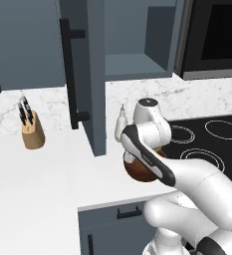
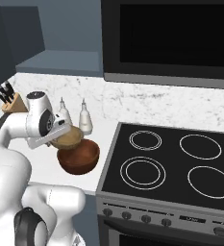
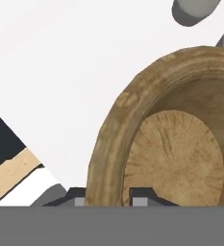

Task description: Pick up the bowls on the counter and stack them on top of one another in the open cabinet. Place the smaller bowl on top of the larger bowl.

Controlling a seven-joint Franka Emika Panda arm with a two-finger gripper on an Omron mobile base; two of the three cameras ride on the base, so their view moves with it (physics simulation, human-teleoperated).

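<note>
Light tan smaller bowl (image 3: 180, 144) with grainy streaks; glossy reddish-brown larger bowl (image 2: 79, 157); plain white counter (image 1: 33, 189); blue-grey cabinet (image 1: 132, 45) at upper frame; black stovetop (image 2: 171, 163) with white rings

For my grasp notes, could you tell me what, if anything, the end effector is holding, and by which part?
The end effector is shut on the smaller bowl, pinching its thick rim between the fingers, one inside and one outside.
</note>
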